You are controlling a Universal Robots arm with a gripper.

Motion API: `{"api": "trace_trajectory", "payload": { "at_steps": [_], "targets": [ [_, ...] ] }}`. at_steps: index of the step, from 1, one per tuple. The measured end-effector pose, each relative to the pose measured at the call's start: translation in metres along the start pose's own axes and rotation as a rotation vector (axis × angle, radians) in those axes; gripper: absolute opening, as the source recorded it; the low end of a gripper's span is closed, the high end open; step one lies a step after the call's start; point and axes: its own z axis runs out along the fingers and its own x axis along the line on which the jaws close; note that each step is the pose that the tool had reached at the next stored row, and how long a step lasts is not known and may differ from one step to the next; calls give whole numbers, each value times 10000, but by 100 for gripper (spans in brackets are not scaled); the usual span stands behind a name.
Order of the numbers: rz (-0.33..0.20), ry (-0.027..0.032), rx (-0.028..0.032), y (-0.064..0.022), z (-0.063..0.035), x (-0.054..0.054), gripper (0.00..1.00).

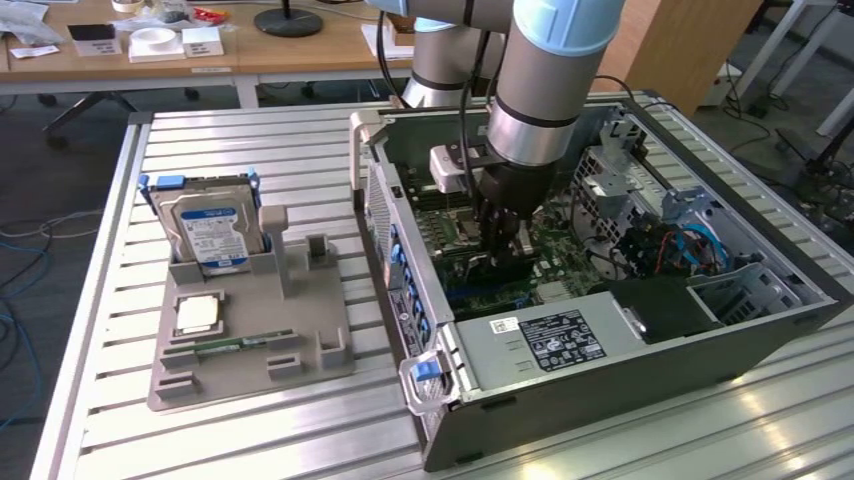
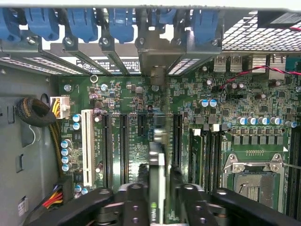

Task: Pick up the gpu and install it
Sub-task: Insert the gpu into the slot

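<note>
While my gripper [image 2: 157, 197] hangs inside the computer case [image 1: 627, 350], its fingers [image 2: 134, 200] are closing on the gpu [image 2: 157, 165] edge-on. I see the card standing upright over the motherboard [image 2: 131, 122] slots.

One robot arm [image 1: 534, 90], one gripper [image 1: 501, 262] down inside one open PC case [image 1: 694, 345]. One gpu [image 2: 156, 188] edge-on betw. the fingers. On the mobo: one white slot [image 2: 87, 146], approx. four black slots alongside, one CPU socket [image 2: 254, 181]. Outside, at the exterior view's left: one grey parts holder [image 1: 240, 355], one hard drive [image 1: 214, 235], one memory stick [image 1: 234, 345], one CPU chip [image 1: 198, 315].
</note>
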Motion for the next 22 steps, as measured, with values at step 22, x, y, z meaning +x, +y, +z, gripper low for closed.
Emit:
{"api": "trace_trajectory", "payload": {
  "at_steps": [22],
  "targets": [
    [0,-7,1,12,6,23,26]
  ]
}}
